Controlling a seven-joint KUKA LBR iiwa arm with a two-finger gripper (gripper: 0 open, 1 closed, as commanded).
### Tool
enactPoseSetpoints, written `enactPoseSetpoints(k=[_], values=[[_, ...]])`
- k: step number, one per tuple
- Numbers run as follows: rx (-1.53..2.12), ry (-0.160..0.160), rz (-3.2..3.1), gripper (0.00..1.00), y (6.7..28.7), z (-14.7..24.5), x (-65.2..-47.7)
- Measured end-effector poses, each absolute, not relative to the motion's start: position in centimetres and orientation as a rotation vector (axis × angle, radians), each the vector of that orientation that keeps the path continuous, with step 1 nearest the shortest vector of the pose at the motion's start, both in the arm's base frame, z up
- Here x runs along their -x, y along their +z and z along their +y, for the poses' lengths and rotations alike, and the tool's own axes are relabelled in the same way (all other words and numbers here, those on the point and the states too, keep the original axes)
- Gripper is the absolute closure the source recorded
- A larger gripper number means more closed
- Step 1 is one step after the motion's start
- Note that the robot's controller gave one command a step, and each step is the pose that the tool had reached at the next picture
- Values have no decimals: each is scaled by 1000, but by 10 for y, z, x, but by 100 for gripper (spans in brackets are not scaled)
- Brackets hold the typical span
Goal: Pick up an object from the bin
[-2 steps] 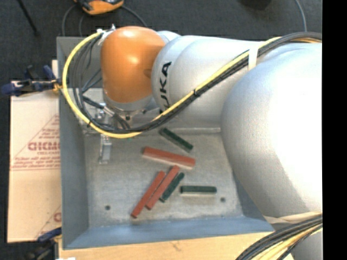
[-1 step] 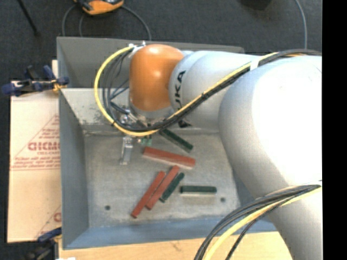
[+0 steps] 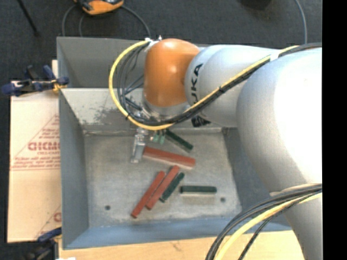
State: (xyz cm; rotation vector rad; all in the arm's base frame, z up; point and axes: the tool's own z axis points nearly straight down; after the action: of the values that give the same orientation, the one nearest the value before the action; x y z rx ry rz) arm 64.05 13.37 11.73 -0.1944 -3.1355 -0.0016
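**Desk:** The jaws, were they wide or narrow?

**Photographer:** That could not be told. The jaws hung as one silvery piece under the arm's orange cover [image 3: 168, 72], toward the back of the grey bin [image 3: 70, 172] and left of its centre. The gap between them did not show.

**Desk:** Take us through the bin, front to back.

**Photographer:** Nearest the front wall lay a long red stick [image 3: 145, 198], slanting up to the right. A shorter red stick [image 3: 168, 180] lay against its right side, and a dark green stick [image 3: 173, 187] touched that one, all three on much the same slant. Just to their right, and apart from them, a dark green bar [image 3: 198, 189] lay level on the bin floor.

**Desk:** And behind those?

**Photographer:** A flat red bar [image 3: 168, 157] lay crosswise, dipping slightly to the right. The tip of the jaws stood at its left end, though whether it touched the bar could not be told. Farther back, another green stick [image 3: 181, 142] ran out from beneath the cover.

**Desk:** The arm itself?

**Photographer:** The white arm [image 3: 244, 85] stretched over the bin from the right, with a yellow cable [image 3: 115, 75] looped around the cover.
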Motion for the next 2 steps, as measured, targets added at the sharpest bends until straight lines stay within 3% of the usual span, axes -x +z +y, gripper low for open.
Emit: enactPoseSetpoints(k=[1, 2], values=[[272, 3, -3131, 0, 100, 53, -624], [281, -3, -3132, 0, 71, 64, -632]])
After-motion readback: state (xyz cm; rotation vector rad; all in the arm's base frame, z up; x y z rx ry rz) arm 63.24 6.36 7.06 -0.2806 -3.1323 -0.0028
